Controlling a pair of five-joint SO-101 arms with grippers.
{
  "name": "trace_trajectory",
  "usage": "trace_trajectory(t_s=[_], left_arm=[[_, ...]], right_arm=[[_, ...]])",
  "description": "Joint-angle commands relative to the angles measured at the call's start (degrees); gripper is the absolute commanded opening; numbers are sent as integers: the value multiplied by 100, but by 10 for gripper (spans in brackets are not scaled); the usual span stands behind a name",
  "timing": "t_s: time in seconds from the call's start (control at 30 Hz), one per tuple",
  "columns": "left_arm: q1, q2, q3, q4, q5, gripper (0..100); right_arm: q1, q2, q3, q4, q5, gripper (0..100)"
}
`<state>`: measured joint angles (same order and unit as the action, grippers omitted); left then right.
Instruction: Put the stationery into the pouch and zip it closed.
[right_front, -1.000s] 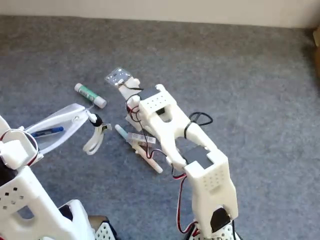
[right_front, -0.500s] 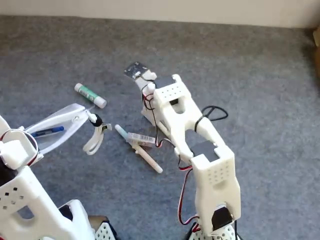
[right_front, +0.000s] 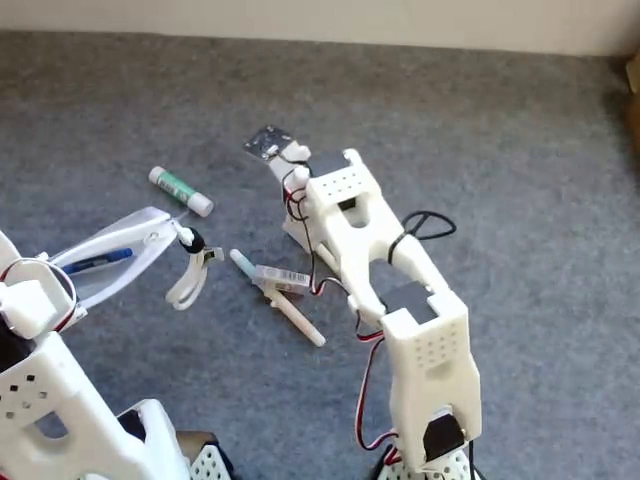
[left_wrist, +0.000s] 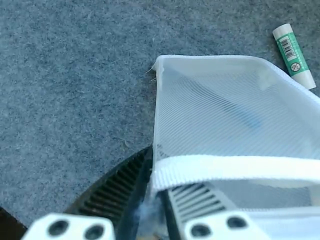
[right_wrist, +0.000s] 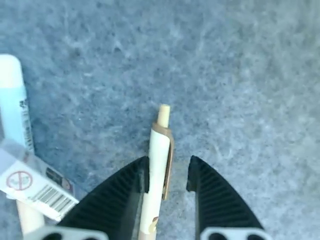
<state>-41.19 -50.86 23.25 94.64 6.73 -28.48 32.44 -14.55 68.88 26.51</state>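
A clear mesh pouch (right_front: 133, 237) lies at the left with a blue pen (right_front: 98, 262) inside it. My left gripper (left_wrist: 156, 200) is shut on the pouch (left_wrist: 225, 115) at its white webbing edge. My right gripper (right_wrist: 167, 161) is open and low over the carpet. A cream pen (right_wrist: 159, 150) lies between its fingers, against one finger (right_wrist: 122, 192) and apart from the other. A green glue stick (right_front: 181, 191) lies beyond the pouch. A blue-capped marker, a small block with a barcode label (right_front: 262, 274) and a white pen (right_front: 297, 318) lie left of the right arm (right_front: 350, 225).
Grey carpet covers the whole work surface. A white loop (right_front: 188, 278) lies by the pouch's open end. The glue stick (left_wrist: 292, 55) is just past the pouch's far corner. The marker (right_wrist: 14, 107) and the small block lie close beside the right gripper.
The right arm has swung to the right and slightly farther back, off the marker and white pen. The left arm and the pouch have stayed put.
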Motion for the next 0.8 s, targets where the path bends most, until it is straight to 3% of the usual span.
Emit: trace_trajectory(t_s=[0.0, 0.13, 0.3, 0.4, 0.77], left_arm=[[-101, -31, -22, -35, 35, 7], [-101, -31, -22, -35, 35, 7], [-101, -31, -22, -35, 35, 7], [-101, -31, -22, -35, 35, 7], [-92, -31, -22, -35, 35, 7]], right_arm=[[-119, 189, -295, 75, 70, 123], [-145, 444, -321, 84, 79, 107], [-145, 435, -321, 84, 79, 2], [-145, 426, -321, 101, 79, 5], [-154, 426, -1763, 1886, 44, 5]])
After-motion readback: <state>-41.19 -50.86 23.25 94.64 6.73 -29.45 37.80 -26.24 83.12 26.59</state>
